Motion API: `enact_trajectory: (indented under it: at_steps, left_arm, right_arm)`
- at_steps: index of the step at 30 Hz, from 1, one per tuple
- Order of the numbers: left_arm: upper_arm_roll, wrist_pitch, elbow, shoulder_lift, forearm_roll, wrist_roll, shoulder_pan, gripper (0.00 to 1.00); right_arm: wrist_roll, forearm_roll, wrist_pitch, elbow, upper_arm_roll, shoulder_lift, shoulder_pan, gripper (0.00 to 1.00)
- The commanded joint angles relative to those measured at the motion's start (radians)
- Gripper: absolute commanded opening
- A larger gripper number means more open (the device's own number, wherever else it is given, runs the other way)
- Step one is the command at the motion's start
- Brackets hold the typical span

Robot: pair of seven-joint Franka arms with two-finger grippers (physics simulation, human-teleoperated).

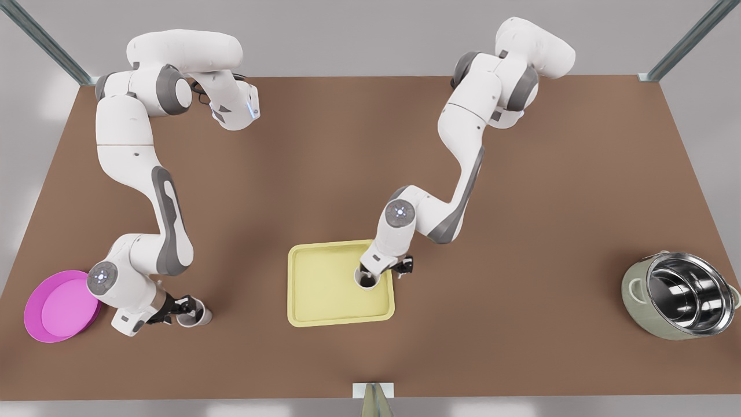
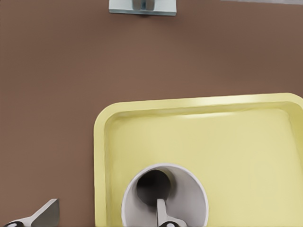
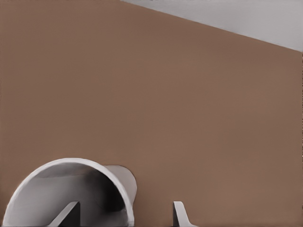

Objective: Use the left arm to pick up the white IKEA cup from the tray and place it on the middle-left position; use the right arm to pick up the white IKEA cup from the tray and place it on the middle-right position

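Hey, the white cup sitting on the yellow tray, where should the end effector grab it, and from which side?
Probably the rim wall, from straight above. The cup stands upright on the tray with its mouth open upward, so one finger of the left end effector fits inside and one outside.

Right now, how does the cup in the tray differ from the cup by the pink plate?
Place: the cup in the tray sits inside the yellow tray; the cup by the pink plate stands on the bare table, apart from the pink plate.
Arm: the left gripper straddles the tray cup's wall; the right gripper straddles the other's.
Shared: both are white, each with one finger inside and one outside, jaws open.
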State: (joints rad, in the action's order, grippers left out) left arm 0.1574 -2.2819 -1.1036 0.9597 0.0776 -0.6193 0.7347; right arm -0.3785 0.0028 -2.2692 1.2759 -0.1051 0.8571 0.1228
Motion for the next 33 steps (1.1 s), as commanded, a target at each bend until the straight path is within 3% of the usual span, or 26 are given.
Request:
enact_trajectory:
  at_steps: [1,4,9,11,13,14,16,19,20,26,29,31,33]
  left_arm:
    - [0.001,-0.05,0.001,0.005,-0.002,-0.188,0.0,1.0]
    - [-0.002,-0.059,0.001,0.016,-0.001,-0.197,0.0,1.0]
    - [-0.007,-0.071,0.001,0.045,0.001,-0.195,0.005,1.0]
    - [-0.009,-0.076,0.001,0.05,0.001,-0.197,0.005,0.99]
    - [-0.009,-0.087,0.001,0.054,0.004,-0.2,0.005,0.79]
    - [-0.01,-0.087,0.002,0.054,0.008,-0.201,0.005,0.66]
    - [-0.021,-0.087,0.002,0.053,0.008,-0.24,0.005,0.43]
    - [-0.024,-0.096,0.004,0.053,0.008,-0.257,0.005,0.34]
    - [-0.032,-0.096,0.005,0.051,0.008,-0.267,0.005,0.25]
    - [-0.018,0.012,0.002,0.001,0.005,-0.264,0.003,0.2]
    - [-0.016,0.148,-0.033,-0.116,0.008,-0.195,-0.061,0.21]
    - [-0.018,0.209,-0.081,-0.171,0.021,-0.056,-0.153,0.2]
    - [-0.016,0.177,-0.294,-0.32,0.071,0.223,-0.274,0.2]
  right_arm:
    - [-0.111,0.048,0.026,-0.001,-0.001,-0.01,0.0,1.0]
    - [-0.105,0.054,0.209,-0.001,-0.001,-0.087,0.0,1.0]
    - [0.07,-0.089,0.64,-0.006,-0.002,-0.421,-0.037,1.0]
    - [0.089,-0.09,0.669,-0.01,-0.002,-0.478,-0.037,1.0]
    - [0.107,-0.087,0.74,-0.038,0.011,-0.509,-0.041,1.0]
    - [0.139,-0.081,0.749,-0.021,0.071,-0.578,-0.107,1.0]
    - [0.168,-0.075,0.738,0.141,0.116,-0.727,-0.176,1.0]
    - [0.178,-0.075,0.735,0.165,0.133,-0.728,-0.175,1.0]
    - [0.179,-0.075,0.737,0.166,0.133,-0.728,-0.176,1.0]
    - [0.175,-0.076,0.74,0.152,0.127,-0.691,-0.18,1.0]
    - [0.173,-0.078,0.758,0.152,0.133,-0.69,-0.166,1.0]
    - [0.173,-0.084,0.764,0.152,0.133,-0.688,-0.146,1.0]
    - [0.175,-0.078,0.761,0.149,0.136,-0.67,-0.144,1.0]
